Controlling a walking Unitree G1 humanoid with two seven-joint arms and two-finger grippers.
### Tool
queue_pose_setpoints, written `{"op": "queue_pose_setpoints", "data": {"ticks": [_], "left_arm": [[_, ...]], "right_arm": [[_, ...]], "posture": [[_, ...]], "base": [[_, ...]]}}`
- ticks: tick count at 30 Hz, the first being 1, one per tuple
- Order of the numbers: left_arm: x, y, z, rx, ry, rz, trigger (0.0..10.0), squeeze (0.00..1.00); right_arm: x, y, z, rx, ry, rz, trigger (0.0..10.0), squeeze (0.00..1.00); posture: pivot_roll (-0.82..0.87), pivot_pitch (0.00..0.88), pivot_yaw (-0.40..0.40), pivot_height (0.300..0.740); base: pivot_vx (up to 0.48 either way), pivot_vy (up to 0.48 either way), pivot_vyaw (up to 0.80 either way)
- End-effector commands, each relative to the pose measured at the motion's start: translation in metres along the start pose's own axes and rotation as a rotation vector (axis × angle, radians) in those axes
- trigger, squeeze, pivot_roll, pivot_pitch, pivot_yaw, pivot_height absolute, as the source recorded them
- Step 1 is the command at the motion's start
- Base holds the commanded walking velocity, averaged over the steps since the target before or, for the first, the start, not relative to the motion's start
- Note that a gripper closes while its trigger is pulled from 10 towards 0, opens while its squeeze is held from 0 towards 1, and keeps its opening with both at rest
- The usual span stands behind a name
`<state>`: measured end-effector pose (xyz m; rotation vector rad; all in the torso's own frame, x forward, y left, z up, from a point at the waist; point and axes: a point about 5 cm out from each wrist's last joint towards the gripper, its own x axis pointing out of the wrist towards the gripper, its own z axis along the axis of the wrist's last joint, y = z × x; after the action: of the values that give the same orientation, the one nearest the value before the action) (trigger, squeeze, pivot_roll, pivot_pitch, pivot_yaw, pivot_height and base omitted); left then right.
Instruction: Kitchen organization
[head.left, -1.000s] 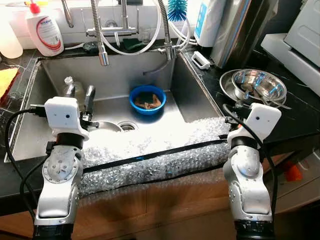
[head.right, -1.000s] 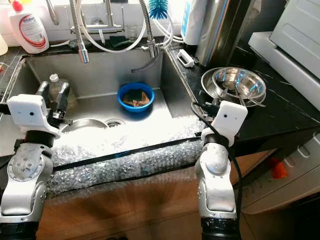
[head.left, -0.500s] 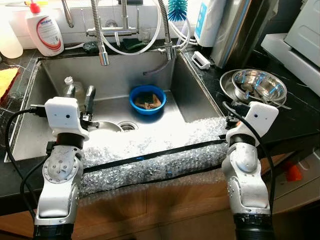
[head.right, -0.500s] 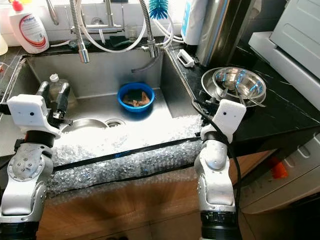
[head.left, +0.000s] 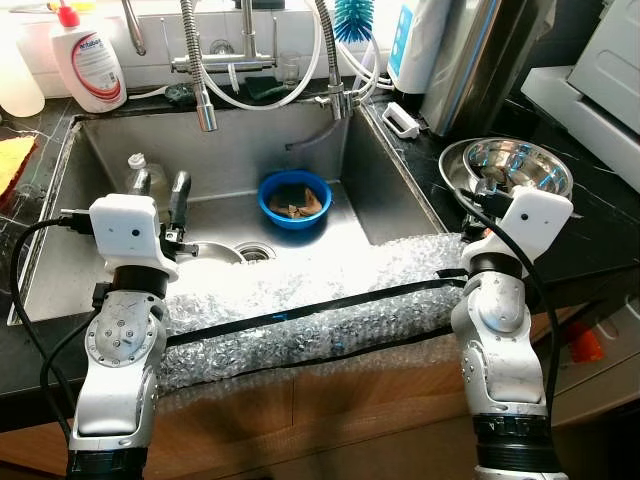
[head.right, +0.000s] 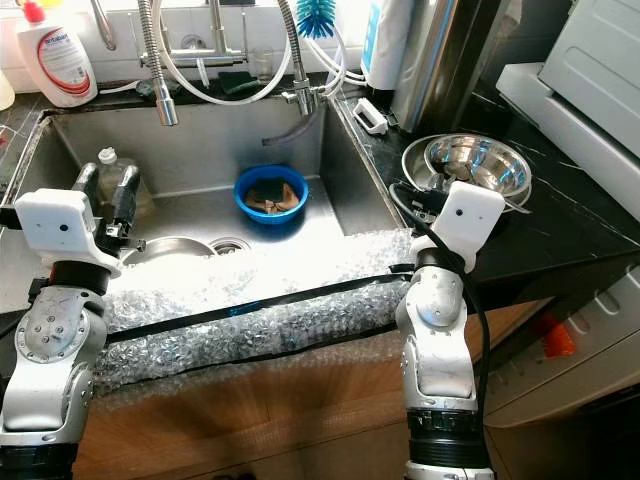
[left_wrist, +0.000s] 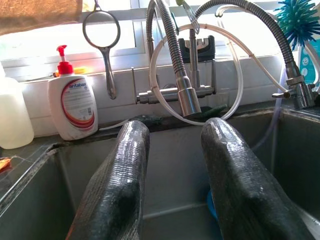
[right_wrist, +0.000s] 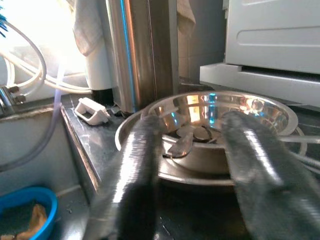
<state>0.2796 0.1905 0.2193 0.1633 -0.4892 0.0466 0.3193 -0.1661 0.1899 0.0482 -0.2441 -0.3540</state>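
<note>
We are in a home kitchen. We see a steel sink (head.left: 395, 205) under a coiled tap (head.left: 196, 60). Dish soap (head.left: 88, 62) stands behind it.

both silver arms are raised in front of the body, forearms upright and wrists bent forward. the left gripper (left_wrist: 172, 175) has its two black fingers (left_wrist: 122, 175) parted with a clear gap between them, holding nothing. the right gripper (right_wrist: 192, 170) is likewise spread, its fingers (right_wrist: 137, 170) apart and empty, and the right arm (head.left: 500, 330) stands well apart from the left arm (head.left: 120, 340), each with black cable looping off the wrist housing.
</note>
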Motion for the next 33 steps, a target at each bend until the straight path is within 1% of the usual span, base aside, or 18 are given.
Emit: {"op": "queue_pose_setpoints", "data": {"ticks": [1, 2, 3, 4, 5, 6, 7, 8, 9, 10, 12, 23, 24, 25, 26, 33], "left_arm": [[-0.001, -0.001, -0.001, 0.01, 0.004, -0.001, 10.0, 0.0], [-0.001, -0.001, -0.002, 0.009, 0.005, -0.002, 10.0, 0.0], [-0.001, -0.001, -0.002, 0.009, 0.005, -0.002, 10.0, 0.0], [-0.001, -0.001, -0.002, 0.009, 0.005, -0.002, 10.0, 0.0], [-0.001, -0.001, -0.002, 0.009, 0.005, -0.003, 10.0, 0.0], [-0.001, -0.001, -0.002, 0.009, 0.006, -0.003, 10.0, 0.0], [-0.001, -0.001, -0.002, 0.009, 0.005, -0.002, 10.0, 0.0], [-0.001, -0.001, -0.002, 0.009, 0.005, -0.002, 10.0, 0.0], [-0.001, -0.001, -0.002, 0.01, 0.005, -0.002, 10.0, 0.0], [-0.001, -0.001, -0.001, 0.01, 0.004, -0.001, 10.0, 0.0], [-0.001, -0.001, -0.001, 0.009, 0.004, 0.0, 10.0, 0.0], [0.0, -0.001, -0.001, 0.01, 0.002, 0.0, 10.0, 0.0], [0.0, -0.001, -0.001, 0.01, 0.0, 0.0, 10.0, 0.0], [0.001, -0.001, -0.001, 0.009, -0.001, 0.001, 10.0, 0.0], [0.001, -0.001, -0.001, 0.009, -0.002, 0.001, 10.0, 0.0], [0.001, -0.001, -0.001, 0.008, -0.004, 0.001, 10.0, 0.0]], "right_arm": [[0.001, -0.002, -0.004, -0.01, 0.019, -0.008, 0.0, 0.0], [0.001, -0.001, -0.005, -0.013, 0.027, -0.003, 2.4, 0.0], [0.001, -0.001, -0.005, -0.013, 0.029, -0.003, 4.1, 0.0], [0.001, 0.0, -0.006, -0.014, 0.033, 0.0, 6.8, 0.0], [0.001, 0.0, -0.006, -0.014, 0.034, 0.001, 10.0, 0.0], [0.001, 0.0, -0.006, -0.014, 0.035, 0.002, 10.0, 0.0], [0.001, 0.0, -0.006, -0.014, 0.036, 0.003, 9.1, 0.0], [0.001, 0.001, -0.006, -0.014, 0.037, 0.003, 3.3, 0.0], [0.001, 0.001, -0.006, -0.014, 0.036, 0.004, 1.1, 0.0], [0.001, 0.001, -0.006, -0.012, 0.035, 0.003, 0.1, 0.0], [0.002, 0.001, -0.005, -0.007, 0.029, 0.003, 0.0, 0.0], [0.003, 0.004, -0.001, 0.012, 0.006, 0.019, 0.0, 0.0], [0.003, 0.005, 0.001, 0.018, -0.006, 0.023, 3.2, 0.0], [0.004, 0.005, 0.002, 0.02, -0.011, 0.023, 3.9, 0.0], [0.004, 0.005, 0.004, 0.023, -0.018, 0.022, 10.0, 0.0], [0.004, 0.006, 0.007, 0.036, -0.042, 0.026, 10.0, 0.0]], "posture": [[0.06, 0.117, -0.069, 0.74], [0.06, 0.117, -0.069, 0.74], [0.06, 0.117, -0.069, 0.74], [0.06, 0.117, -0.07, 0.74], [0.06, 0.117, -0.07, 0.74], [0.06, 0.117, -0.07, 0.74], [0.06, 0.117, -0.07, 0.74], [0.06, 0.118, -0.069, 0.74], [0.06, 0.118, -0.069, 0.74], [0.06, 0.117, -0.07, 0.74], [0.06, 0.117, -0.069, 0.74], [0.06, 0.114, -0.068, 0.74], [0.06, 0.113, -0.067, 0.74], [0.06, 0.113, -0.067, 0.74], [0.06, 0.11, -0.068, 0.74], [0.06, 0.107, -0.068, 0.74]], "base": [[0.0, 0.0, 0.0], [0.0, 0.0, 0.0], [0.0, 0.0, 0.0], [0.0, 0.0, 0.0], [0.0, 0.0, 0.0], [0.0, 0.0, 0.0], [0.0, 0.0, 0.0], [0.0, 0.0, 0.0], [0.0, 0.0, 0.0], [0.0, 0.0, 0.0], [0.0, 0.0, 0.0], [0.0, 0.0, 0.0], [0.0, 0.0, 0.0], [0.0, 0.0, 0.0], [0.0, 0.0, 0.0], [0.0, 0.0, 0.0]]}}
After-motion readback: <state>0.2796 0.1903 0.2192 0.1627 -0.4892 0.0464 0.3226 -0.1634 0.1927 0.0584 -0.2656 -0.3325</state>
